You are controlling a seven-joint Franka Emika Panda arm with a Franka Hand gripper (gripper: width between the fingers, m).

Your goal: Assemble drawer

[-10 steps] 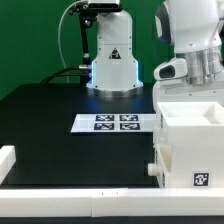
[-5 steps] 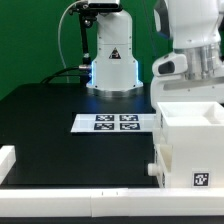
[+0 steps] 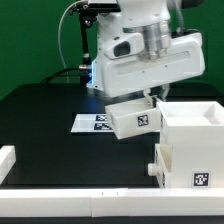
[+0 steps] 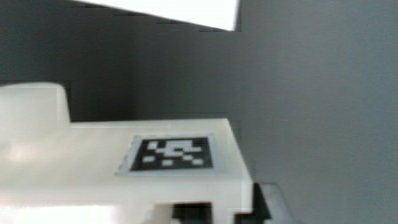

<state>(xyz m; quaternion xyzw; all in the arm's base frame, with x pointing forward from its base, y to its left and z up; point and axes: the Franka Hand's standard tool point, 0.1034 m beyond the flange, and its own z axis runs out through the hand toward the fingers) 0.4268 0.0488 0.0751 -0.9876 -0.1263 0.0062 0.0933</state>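
Note:
My gripper [image 3: 149, 99] is shut on a white drawer tray [image 3: 135, 121] with a square tag on its side and holds it in the air over the middle of the table. The tall white box shell [image 3: 190, 150] stands at the exterior view's right, its top open, with a knob [image 3: 153, 171] sticking out low on its side and a tag near its bottom. In the wrist view the held tray [image 4: 89, 150] fills the lower left of the frame with its tag [image 4: 173, 153] facing the camera, and a dark finger [image 4: 267, 205] presses against its edge.
The marker board [image 3: 92, 122] lies flat behind the held tray, partly hidden by it; its corner shows in the wrist view [image 4: 178, 10]. The robot base [image 3: 105, 70] stands at the back. A white rail [image 3: 60, 205] runs along the table's front and left edges.
The arm has swung from behind the box shell at the exterior view's right to the middle of the table, carrying the white tray with it.

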